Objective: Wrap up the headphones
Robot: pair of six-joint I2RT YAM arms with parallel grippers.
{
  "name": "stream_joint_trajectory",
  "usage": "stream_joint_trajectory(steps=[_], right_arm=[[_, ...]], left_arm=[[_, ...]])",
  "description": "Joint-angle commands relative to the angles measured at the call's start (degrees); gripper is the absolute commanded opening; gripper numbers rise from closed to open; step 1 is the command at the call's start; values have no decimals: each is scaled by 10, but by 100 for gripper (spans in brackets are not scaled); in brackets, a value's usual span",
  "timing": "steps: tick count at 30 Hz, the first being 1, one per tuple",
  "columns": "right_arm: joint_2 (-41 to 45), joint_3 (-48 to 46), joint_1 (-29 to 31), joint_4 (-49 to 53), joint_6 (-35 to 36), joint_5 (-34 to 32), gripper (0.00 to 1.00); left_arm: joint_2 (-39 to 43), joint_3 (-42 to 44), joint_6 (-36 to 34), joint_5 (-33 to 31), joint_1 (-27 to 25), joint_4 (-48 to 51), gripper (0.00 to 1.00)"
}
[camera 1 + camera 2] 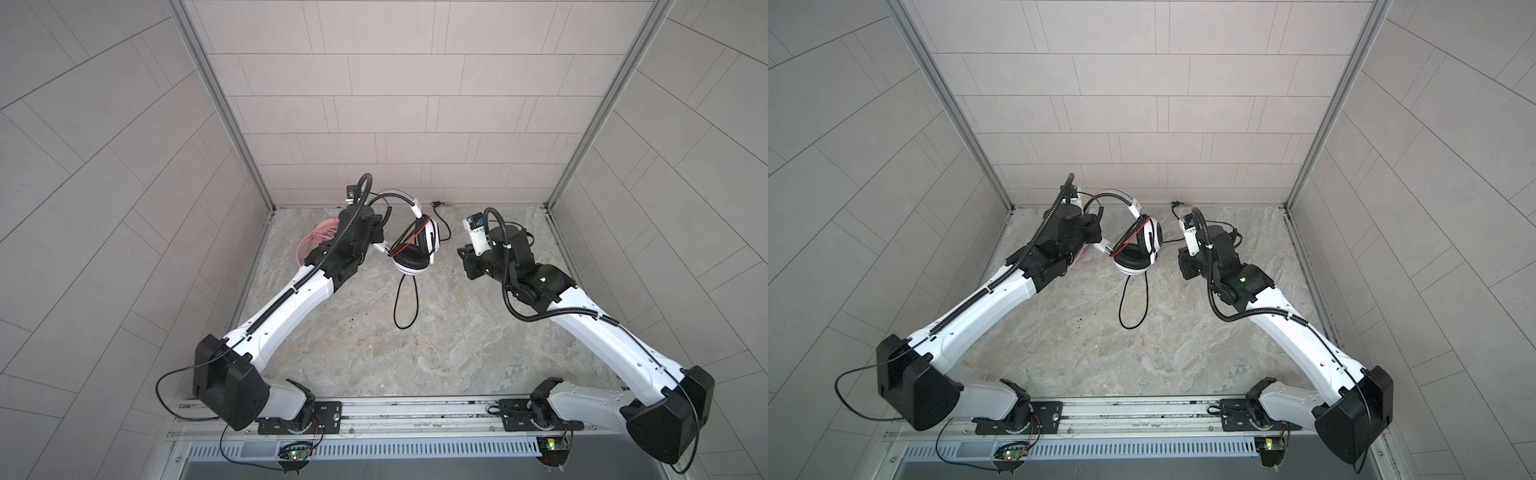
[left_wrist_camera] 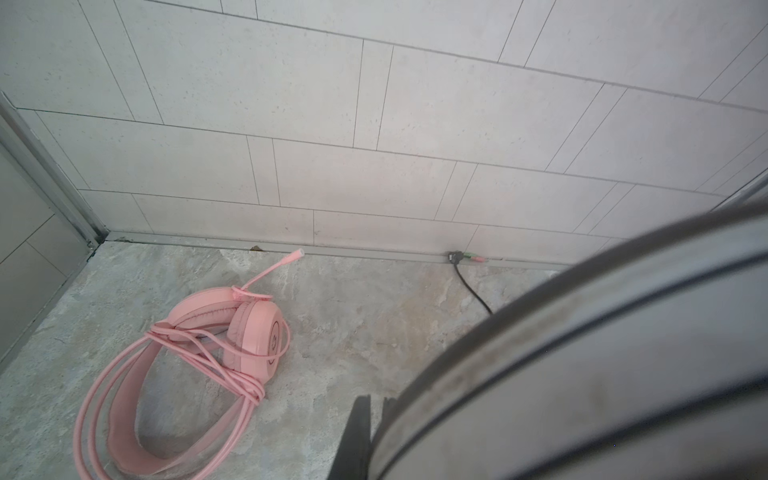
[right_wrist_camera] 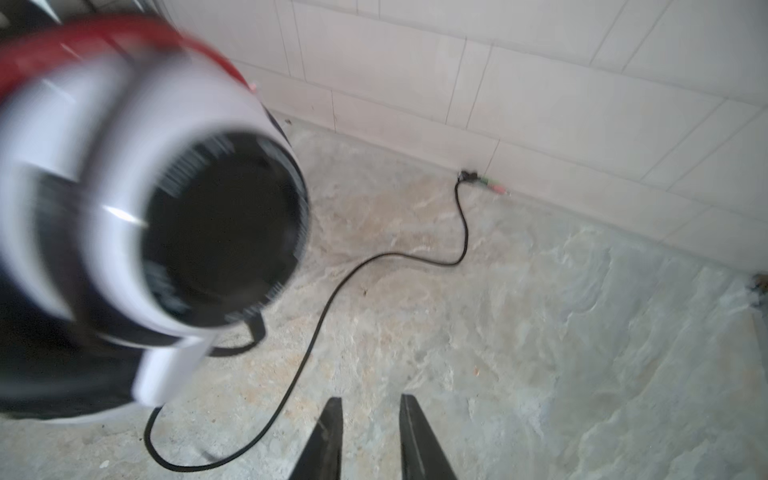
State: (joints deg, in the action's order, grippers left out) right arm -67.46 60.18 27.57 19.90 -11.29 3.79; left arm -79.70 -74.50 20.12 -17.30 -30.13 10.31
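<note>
Marbled tabletop (image 1: 457, 340), one pink headset (image 2: 253, 332), one white-and-black headset (image 1: 412, 262), one black cable (image 3: 328, 303)

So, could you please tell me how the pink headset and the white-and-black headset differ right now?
The pink headset lies on the table; the white-and-black headset is held up by the left hand. The pink headset has its pink cable wound around its band; the white-and-black headset's black cable trails loose across the table. Both are wired over-ear headsets.
</note>
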Motion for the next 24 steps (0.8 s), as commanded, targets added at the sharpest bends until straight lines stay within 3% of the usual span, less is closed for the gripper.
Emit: stream_joint_trajectory(steps=[1, 5, 9, 12, 19, 23, 24], right_arm=[[21, -78, -9, -110, -71, 121, 44], [-19, -164, -3, -247, -107, 235, 61], [-71, -199, 1, -385, -147, 315, 68], [-109, -200, 1, -440, -163, 339, 69], [-151, -180, -26, -443, -158, 315, 69], [-198, -161, -36, -475, -163, 372, 71], [-210, -157, -34, -497, -175, 391, 76]], left_arm=[[43, -45, 60, 32, 10, -36, 0], [58, -64, 91, 53, 21, -36, 0], [61, -88, 107, 71, 21, -30, 0], [61, -102, 112, 74, 21, -24, 0], [64, -125, 116, 79, 22, -8, 0], [67, -130, 121, 83, 22, -8, 0], [66, -132, 124, 85, 22, -9, 0]])
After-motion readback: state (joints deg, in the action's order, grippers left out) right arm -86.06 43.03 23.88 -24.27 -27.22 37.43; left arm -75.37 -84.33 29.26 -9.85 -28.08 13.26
